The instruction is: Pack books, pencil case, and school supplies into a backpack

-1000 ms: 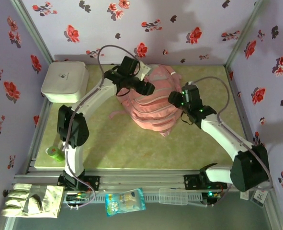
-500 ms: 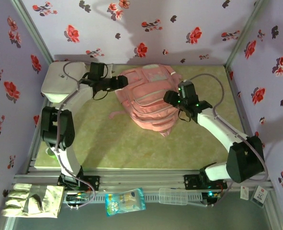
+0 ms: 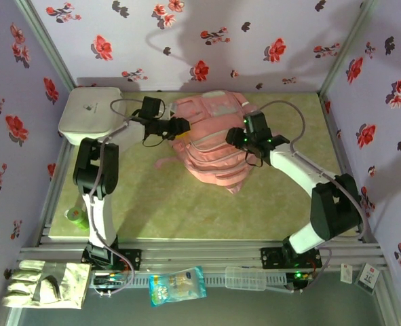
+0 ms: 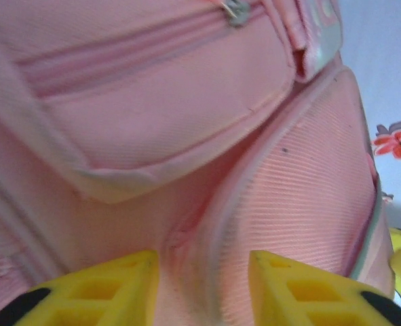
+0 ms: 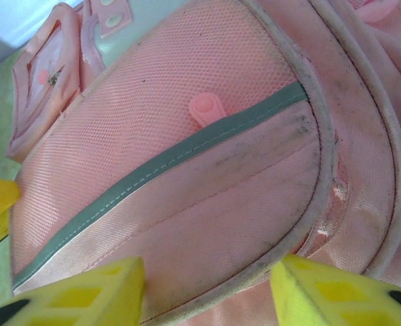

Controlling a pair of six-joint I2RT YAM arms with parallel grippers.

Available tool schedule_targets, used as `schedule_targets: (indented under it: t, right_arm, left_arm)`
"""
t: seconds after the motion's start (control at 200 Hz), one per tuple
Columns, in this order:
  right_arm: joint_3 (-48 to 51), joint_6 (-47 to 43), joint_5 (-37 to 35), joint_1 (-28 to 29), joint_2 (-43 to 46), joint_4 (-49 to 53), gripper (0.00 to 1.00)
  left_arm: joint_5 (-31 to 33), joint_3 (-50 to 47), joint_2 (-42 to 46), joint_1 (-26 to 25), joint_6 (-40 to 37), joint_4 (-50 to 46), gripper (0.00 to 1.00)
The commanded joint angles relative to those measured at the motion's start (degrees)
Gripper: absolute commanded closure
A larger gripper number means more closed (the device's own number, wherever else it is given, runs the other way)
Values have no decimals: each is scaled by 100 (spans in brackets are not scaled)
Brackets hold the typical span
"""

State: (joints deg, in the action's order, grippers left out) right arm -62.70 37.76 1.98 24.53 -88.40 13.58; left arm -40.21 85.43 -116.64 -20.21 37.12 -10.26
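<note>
The pink backpack [image 3: 210, 149] lies flat at the back middle of the bench [image 3: 186, 207]. The left end effector [image 4: 201, 268] is at its left side, its 2 yellow fingers [image 4: 105, 285] narrowly apart with a raised fold of pink fabric between them; I cannot tell whether they pinch it. The right end effector [image 5: 207, 275] is at the backpack's right side, fingers part open over the trimmed edge of a mesh panel. A small green roll [image 3: 77, 217] sits near the bench's front left corner.
</note>
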Motion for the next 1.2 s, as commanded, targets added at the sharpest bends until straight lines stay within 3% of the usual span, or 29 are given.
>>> schedule_targets:
  t: [0.0, 0.14, 0.235, 0.365, 0.48, 0.705, 0.985, 1.195]
  right_arm:
    - [-238, -110, -156, -84, -176, 48, 54]
    - [-416, -327, -329, -254, -397, 156, 60]
    - [-546, -450, -522, -356, -443, 333, 60]
    - [-561, -477, -931, -396, -176, 772, 47]
    - [-375, -381, -1222, -388, 320, 1129, 38]
    - [-318, -60, -1651, 82, 1003, 2104, 37]
    - [-322, 1021, -1810, 1344, 688, 1744, 49]
    - [-318, 1456, -1776, 1545, 80, 1054, 62]
  left_arm:
    - [-291, 255, -164, -169, -32, -46, 69]
    - [-312, 320, -269, -330, 110, 27, 84]
    - [-321, 314, -294, -484, 395, 269, 87]
    - [-141, 125, -284, -713, 1297, 942, 98]
    - [217, 42, -259, -932, 1844, 1256, 99]
    - [703, 253, -226, -1338, 2110, 1290, 99]
    - [843, 440, -447, -1556, 2466, 1518, 99]
    - [830, 400, -353, -1565, 2479, 1526, 99]
